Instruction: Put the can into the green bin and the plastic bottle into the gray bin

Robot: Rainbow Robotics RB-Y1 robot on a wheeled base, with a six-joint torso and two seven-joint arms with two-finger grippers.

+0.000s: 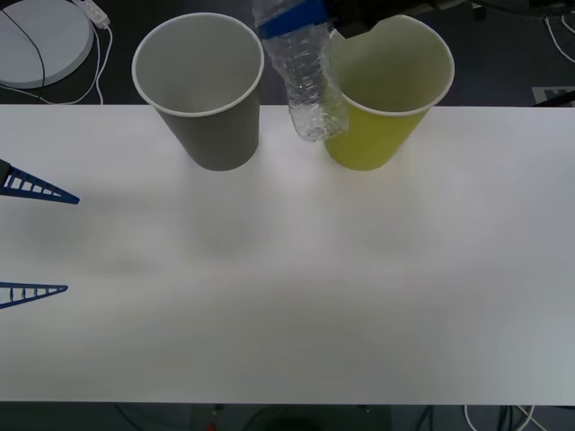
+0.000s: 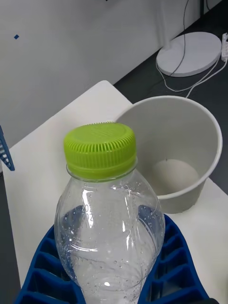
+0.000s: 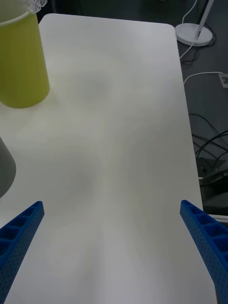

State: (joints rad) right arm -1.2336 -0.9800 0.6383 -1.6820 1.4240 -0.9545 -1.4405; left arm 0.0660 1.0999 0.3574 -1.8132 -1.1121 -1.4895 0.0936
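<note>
Currently on the bottle step: right gripper (image 2: 111, 285) has its blue fingers (image 2: 178, 259) clamped on the plastic bottle (image 1: 310, 85), which hangs in the air between the gray bin (image 1: 199, 81) and the green bin (image 1: 395, 99), overlapping the green bin's near rim in the front view. In the right wrist view the lime cap (image 2: 99, 149) sits in front of the gray bin's open mouth, not over it yet. No can on the tabletop (image 1: 287, 287); can't see into the green bin, so can't tell whether it's in there. Left gripper (image 1: 36, 238) is parked at the tabletop's left edge, fingers spread wide, holding nothing.

Next move, as I read it: shift the bottle sideways until it's centred over the gray bin's opening, clear of the rim, then let go. Clipping the rim could tip the cup.
</note>
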